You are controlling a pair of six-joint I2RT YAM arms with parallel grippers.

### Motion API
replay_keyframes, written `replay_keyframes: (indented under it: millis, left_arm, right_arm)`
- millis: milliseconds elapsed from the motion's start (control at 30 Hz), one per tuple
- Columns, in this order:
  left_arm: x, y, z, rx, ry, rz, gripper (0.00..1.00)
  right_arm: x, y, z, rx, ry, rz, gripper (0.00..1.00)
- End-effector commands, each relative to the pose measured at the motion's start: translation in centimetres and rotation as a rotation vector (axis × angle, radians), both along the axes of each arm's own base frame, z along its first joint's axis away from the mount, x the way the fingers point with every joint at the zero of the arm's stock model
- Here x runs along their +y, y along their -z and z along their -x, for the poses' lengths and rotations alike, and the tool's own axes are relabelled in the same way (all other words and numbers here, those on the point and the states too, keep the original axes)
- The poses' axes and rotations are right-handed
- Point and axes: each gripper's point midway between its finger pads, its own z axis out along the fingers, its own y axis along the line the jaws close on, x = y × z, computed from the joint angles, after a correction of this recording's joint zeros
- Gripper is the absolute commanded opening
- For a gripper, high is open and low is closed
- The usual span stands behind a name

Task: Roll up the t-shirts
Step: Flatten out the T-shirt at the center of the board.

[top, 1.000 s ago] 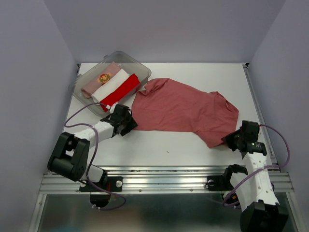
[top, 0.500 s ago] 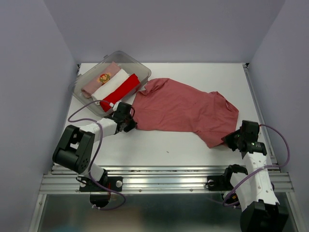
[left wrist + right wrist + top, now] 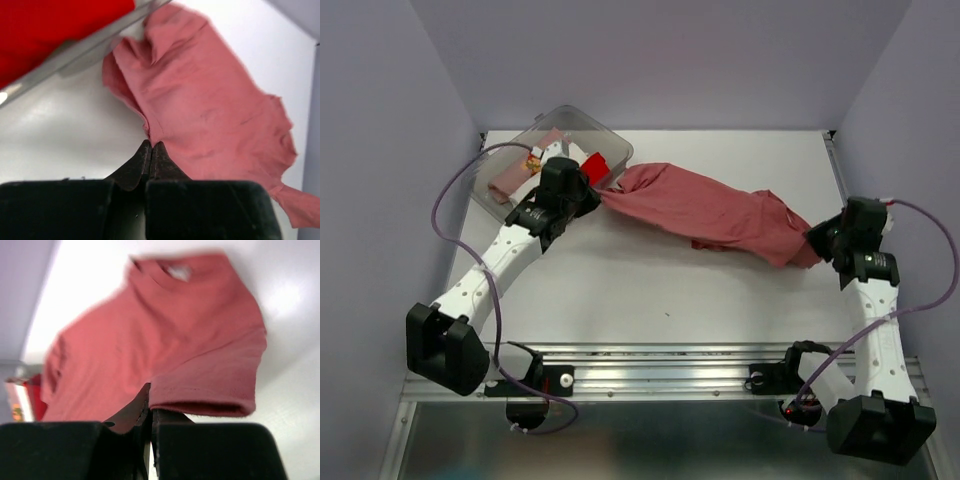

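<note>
The brick-red t-shirt (image 3: 720, 213) hangs stretched in a band between both arms above the white table (image 3: 670, 290). My left gripper (image 3: 592, 192) is shut on its left edge, right beside the clear tub (image 3: 582, 125). In the left wrist view the cloth (image 3: 210, 100) runs out from the pinched gripper (image 3: 151, 145). My right gripper (image 3: 817, 247) is shut on the shirt's right hem. The right wrist view shows that folded hem (image 3: 200, 390) caught in the gripper (image 3: 150, 390). Rolled t-shirts, a bright red one (image 3: 596, 166) and a pale pink one (image 3: 510, 185), lie in the tub, partly hidden by my left arm.
The clear plastic tub stands at the table's back left corner. Grey walls close in the table on the left, back and right. A metal rail (image 3: 660, 365) with both arm bases runs along the near edge.
The left gripper closed on the shirt's left edge. Both arms then rose and moved back, pulling the flat shirt up into a stretched, bunched band.
</note>
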Motion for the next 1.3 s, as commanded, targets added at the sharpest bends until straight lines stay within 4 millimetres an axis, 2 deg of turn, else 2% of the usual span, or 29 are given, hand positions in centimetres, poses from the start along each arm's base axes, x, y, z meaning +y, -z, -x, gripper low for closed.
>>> replay_keyframes:
  millis: [0,33,67,133,167,200,267,300,333,367,400,433,533,567,633,667,733,767,867,900,1033,1133,1267]
  left_arm:
    - [0.7,-9.5,-0.9,-0.207,0.014,-0.025,0.00]
    - [0.7,-11.0,-1.0,-0.239,0.017,-0.021,0.00]
    - [0.7,-14.1,-1.0,-0.307,0.026,-0.009,0.00]
    - [0.9,-17.2,-0.8,-0.379,0.031,0.000,0.00]
    - [1.2,-20.0,-0.4,-0.441,0.029,0.014,0.00]
    - [1.4,-21.6,0.0,-0.485,0.033,0.007,0.00]
    - [2.1,-25.9,1.7,-0.614,0.034,0.038,0.00]
    - [2.6,-27.1,2.4,-0.657,0.034,0.033,0.00]
    - [3.0,-28.2,3.1,-0.694,0.028,0.034,0.00]
    - [3.8,-30.2,4.5,-0.745,0.014,0.043,0.00]
    - [4.4,-31.0,4.9,-0.764,0.001,0.029,0.00]
    - [4.9,-32.6,5.9,-0.793,-0.005,0.033,0.00]
    - [5.8,-34.7,7.3,-0.839,-0.021,0.035,0.00]
    - [6.2,-35.8,8.2,-0.875,-0.027,0.053,0.00]
    - [6.7,-37.0,9.3,-0.912,-0.036,0.067,0.00]
    - [7.2,-38.0,10.3,-0.943,-0.045,0.080,0.00]
    - [7.9,-39.1,11.4,-0.974,-0.060,0.092,0.00]
    - [8.4,-40.1,12.4,-1.003,-0.068,0.101,0.00]
    - [9.1,-41.8,14.1,-1.051,-0.074,0.121,0.00]
    - [9.4,-42.7,15.0,-1.076,-0.075,0.128,0.00]
    - [10.7,-45.1,18.0,-1.150,-0.082,0.162,0.00]
    - [10.9,-45.8,19.4,-1.177,-0.071,0.184,0.00]
    - [11.1,-46.5,20.4,-1.196,-0.061,0.200,0.00]
  right_arm:
    - [-2.8,-12.8,-3.4,-0.297,0.029,0.195,0.01]
    - [-2.8,-14.6,-3.6,-0.329,0.024,0.213,0.01]
    - [-2.9,-18.0,-3.6,-0.395,0.017,0.246,0.01]
    - [-3.0,-21.5,-3.4,-0.464,0.013,0.283,0.01]
    - [-3.0,-23.1,-3.4,-0.495,0.017,0.295,0.01]
    - [-3.0,-26.6,-2.6,-0.570,0.027,0.320,0.01]
    - [-2.9,-29.8,-1.9,-0.634,0.026,0.351,0.01]
    - [-2.6,-32.8,-0.9,-0.700,0.020,0.379,0.01]
    - [-2.4,-34.1,-0.5,-0.727,0.014,0.393,0.01]
    - [-2.2,-35.4,0.1,-0.757,0.006,0.406,0.01]
    - [-1.8,-36.5,0.4,-0.783,-0.010,0.412,0.01]
    - [-1.5,-38.8,1.6,-0.839,-0.013,0.430,0.01]
    - [-0.5,-41.6,3.3,-0.915,-0.040,0.442,0.01]
    - [0.0,-43.3,4.5,-0.963,-0.048,0.451,0.01]
    - [0.4,-44.9,5.8,-1.006,-0.053,0.460,0.01]
    - [0.8,-46.4,7.0,-1.048,-0.052,0.469,0.01]
    - [1.2,-47.6,8.4,-1.084,-0.057,0.476,0.01]
    - [1.5,-49.0,10.0,-1.122,-0.053,0.486,0.01]
    - [2.4,-50.9,12.3,-1.180,-0.068,0.499,0.01]
    - [3.0,-52.0,14.0,-1.220,-0.080,0.508,0.01]
    - [3.6,-53.7,17.8,-1.301,-0.058,0.526,0.01]
    - [4.0,-54.2,19.9,-1.343,-0.046,0.528,0.01]
    - [4.1,-54.2,21.2,-1.357,-0.036,0.532,0.01]
